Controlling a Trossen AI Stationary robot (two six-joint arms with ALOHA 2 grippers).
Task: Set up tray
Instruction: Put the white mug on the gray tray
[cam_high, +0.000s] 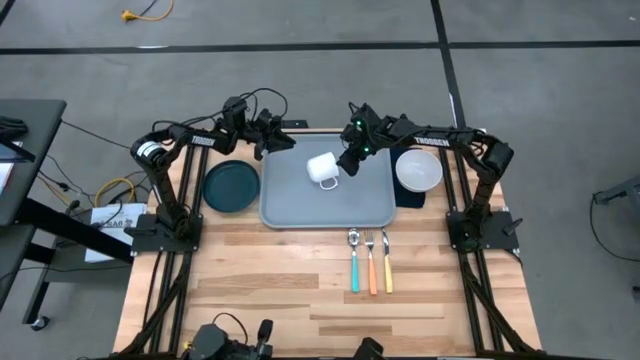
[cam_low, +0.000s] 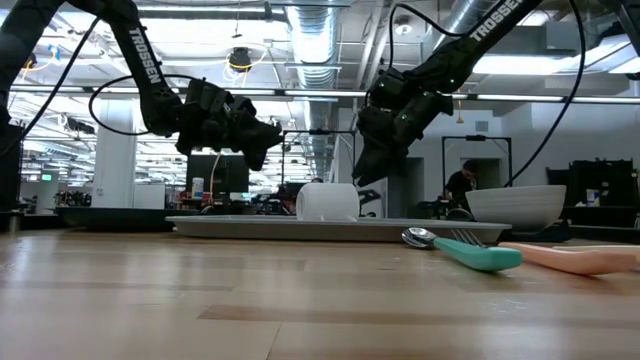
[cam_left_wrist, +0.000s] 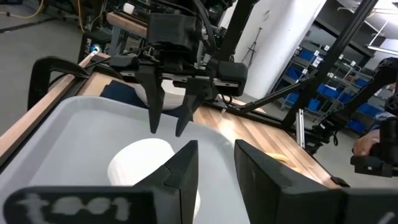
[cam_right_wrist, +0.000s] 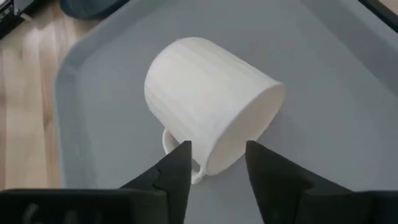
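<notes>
The ribbed white ceramic mug (cam_right_wrist: 208, 121) lies tipped on its side on the slick blue-grey plastic tray (cam_high: 300, 205) mid-table, so its rounded wall could roll away if nudged. The right gripper (cam_high: 347, 163) hovers just over the mug, jaws parted and empty. The left gripper (cam_high: 281, 143) waits released at the tray's far rim.

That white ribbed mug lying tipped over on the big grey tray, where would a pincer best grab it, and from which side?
Probably from above, at the rim of the white ribbed mug: it lies on its side on the light blue-grey plastic tray, open mouth reachable, so one finger could slip inside and one outside. The small handle lies low against the tray, harder to reach. The right pincer hovers open near that rim.
</notes>
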